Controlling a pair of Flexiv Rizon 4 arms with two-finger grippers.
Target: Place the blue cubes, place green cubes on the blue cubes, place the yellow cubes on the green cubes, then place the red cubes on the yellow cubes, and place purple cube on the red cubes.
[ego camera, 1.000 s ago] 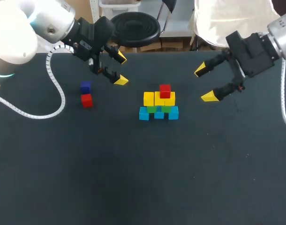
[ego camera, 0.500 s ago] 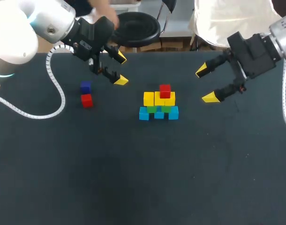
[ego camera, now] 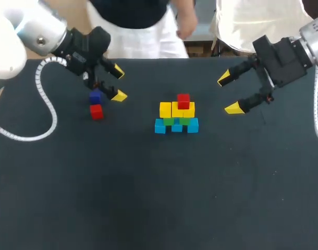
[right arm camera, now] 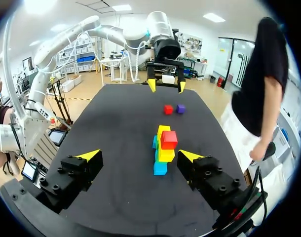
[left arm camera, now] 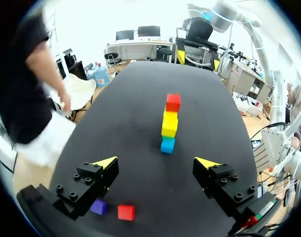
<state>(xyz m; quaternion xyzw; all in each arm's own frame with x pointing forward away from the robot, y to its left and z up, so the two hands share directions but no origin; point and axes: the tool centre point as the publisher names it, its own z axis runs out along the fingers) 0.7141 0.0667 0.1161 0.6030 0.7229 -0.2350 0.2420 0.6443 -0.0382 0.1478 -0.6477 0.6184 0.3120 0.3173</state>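
two red cubes (ego camera: 183, 100), one purple cube (ego camera: 95, 97)

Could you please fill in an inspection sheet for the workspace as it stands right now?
Surface: dark table, flat, no spills seen.
Job's things: blue cubes at the base, green cubes on them, yellow cubes above, one stacked red cube on top. A loose red cube and the purple cube sit side by side on the table, apart from the stack.
Clutter: nothing seen.
Grippers: left gripper open and empty, beside the purple cube; right gripper open and empty, off to the stack's side.
Cables: white coiled cable from the left arm hangs in the air.
Surroundings: a person stands at the far side of the table.
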